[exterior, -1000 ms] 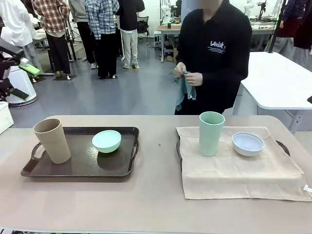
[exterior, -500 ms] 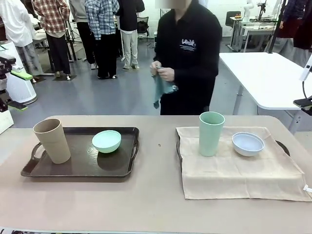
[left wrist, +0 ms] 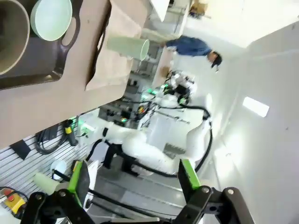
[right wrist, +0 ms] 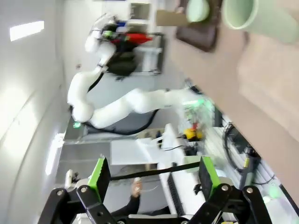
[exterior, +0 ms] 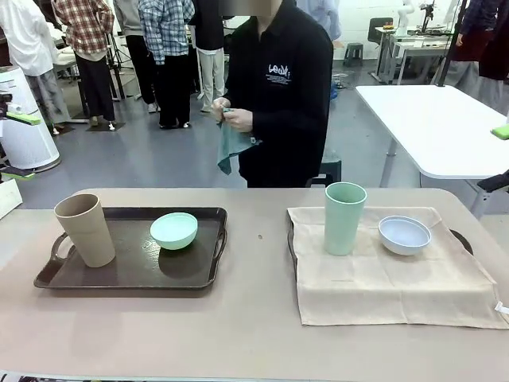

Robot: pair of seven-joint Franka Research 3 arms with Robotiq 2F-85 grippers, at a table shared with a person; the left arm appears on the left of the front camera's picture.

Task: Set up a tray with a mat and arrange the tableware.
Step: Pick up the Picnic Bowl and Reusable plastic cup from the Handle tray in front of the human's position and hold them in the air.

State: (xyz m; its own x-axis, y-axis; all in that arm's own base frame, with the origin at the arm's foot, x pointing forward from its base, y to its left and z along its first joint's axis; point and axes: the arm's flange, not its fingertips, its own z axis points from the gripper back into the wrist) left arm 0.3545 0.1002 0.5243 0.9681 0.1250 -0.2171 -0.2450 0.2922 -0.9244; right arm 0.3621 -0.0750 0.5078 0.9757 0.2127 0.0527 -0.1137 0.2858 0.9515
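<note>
Across the beige table the tableware stands in two groups. On the robot's left, a tan cup stands upright at the left end of a bare dark tray, and a mint green bowl sits near the tray's far edge, apart from the cup. On the robot's right, a sage green cup stands upright on a beige mat, with a pale bluish-white bowl just beside it toward the right. The mat is draped over a second tray, whose dark handles peek out at either side. Beyond the far edge a person in a black top holds a teal cloth in both hands at chest height, well clear of the table; other people stand farther back. The left gripper has its jaws spread wide with nothing between them, and the right gripper is likewise wide apart and empty, both away from the tableware.
</note>
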